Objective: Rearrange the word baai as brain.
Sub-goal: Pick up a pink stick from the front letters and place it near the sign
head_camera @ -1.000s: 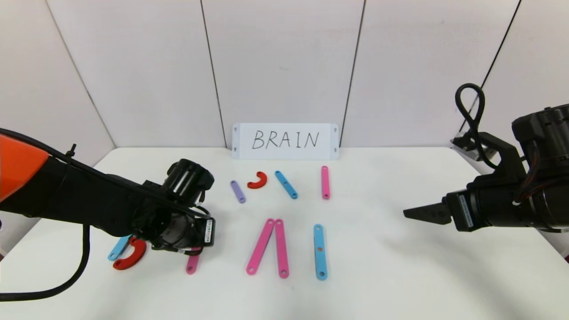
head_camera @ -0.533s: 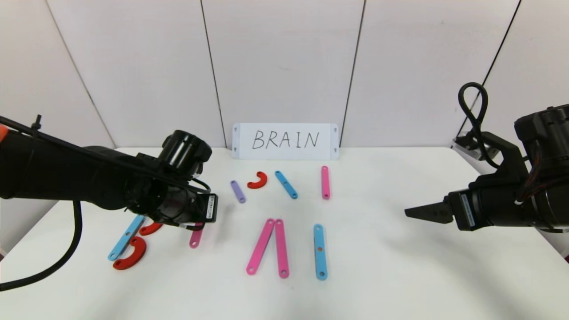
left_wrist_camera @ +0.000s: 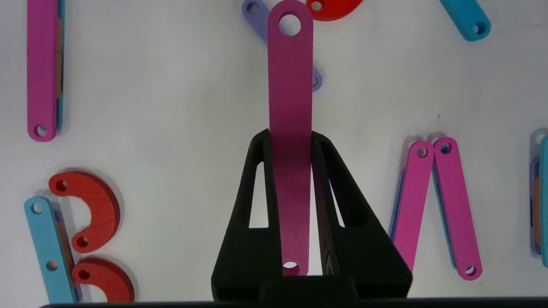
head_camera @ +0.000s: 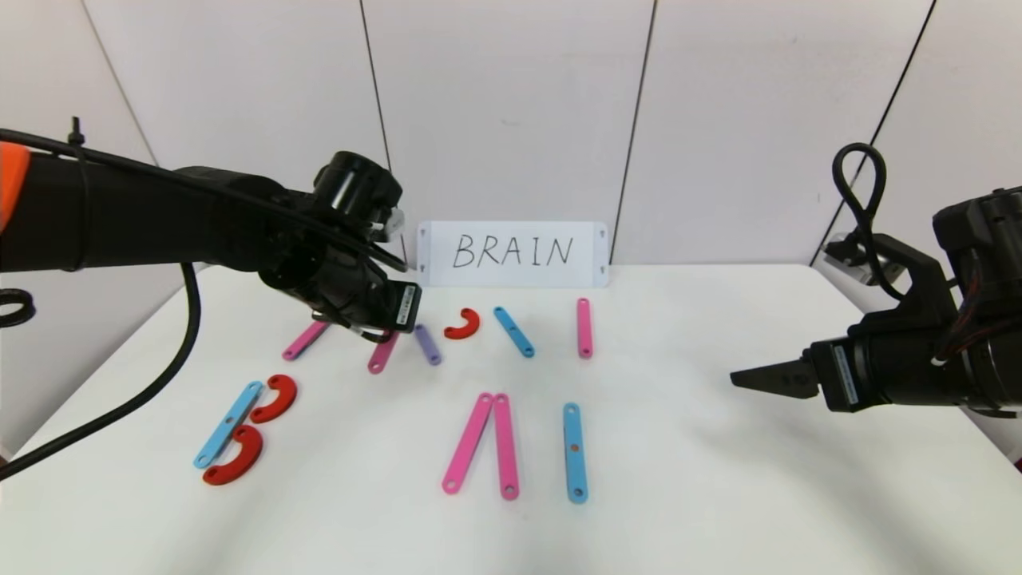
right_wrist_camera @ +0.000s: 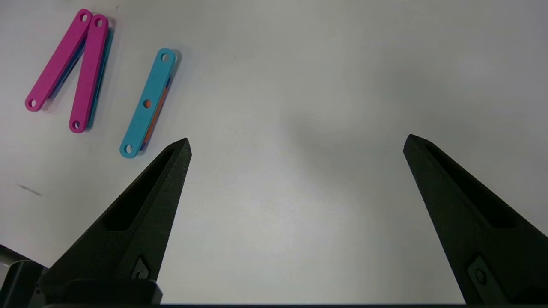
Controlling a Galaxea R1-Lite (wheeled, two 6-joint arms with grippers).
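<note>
Flat plastic letter pieces lie on the white table (head_camera: 718,495). A blue strip (head_camera: 228,423) with two red curves (head_camera: 275,398) (head_camera: 235,457) forms a B at front left. Two pink strips (head_camera: 469,443) (head_camera: 505,447) lean together in the middle, beside an upright blue strip (head_camera: 575,451). My left gripper (head_camera: 385,329) is shut on a short pink strip (head_camera: 383,353), also in the left wrist view (left_wrist_camera: 290,85), and holds it beside a purple strip (head_camera: 427,345). My right gripper (head_camera: 758,377) is open and empty at the right, also in the right wrist view (right_wrist_camera: 297,143).
A white card (head_camera: 512,253) with BRAIN handwritten stands at the back. In the back row lie a pink strip (head_camera: 305,341), a red curve (head_camera: 463,323), a blue strip (head_camera: 514,331) and a pink strip (head_camera: 584,327).
My left gripper has moved from the front left toward the back and right, carrying the short pink strip up beside the purple strip. The B pieces are uncovered. The right arm has barely moved.
</note>
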